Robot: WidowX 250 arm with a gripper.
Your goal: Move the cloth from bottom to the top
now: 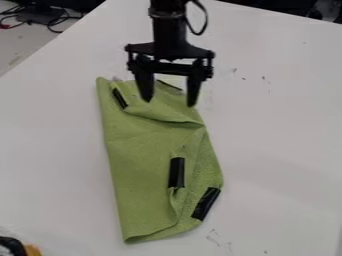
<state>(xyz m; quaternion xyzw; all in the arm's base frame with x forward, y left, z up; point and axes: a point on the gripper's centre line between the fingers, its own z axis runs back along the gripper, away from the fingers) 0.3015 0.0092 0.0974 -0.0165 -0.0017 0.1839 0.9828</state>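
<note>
My black gripper [169, 97] hangs over the upper end of the green cloth [137, 160], its two fingers spread apart with nothing held between them. The cloth lies on the white table, stretched lengthwise from upper left to lower middle, with folds near its upper end and along its right side. Strips of black tape mark it: one at the upper left, one partly behind the gripper, and two at the lower right. Whether the fingertips touch the cloth, I cannot tell.
The white table [280, 135] extends around the cloth. At the bottom left corner lies a black and orange object [13, 246]. Dark equipment and cables [40, 17] are beyond the table's upper left edge, with more dark items past the upper right edge.
</note>
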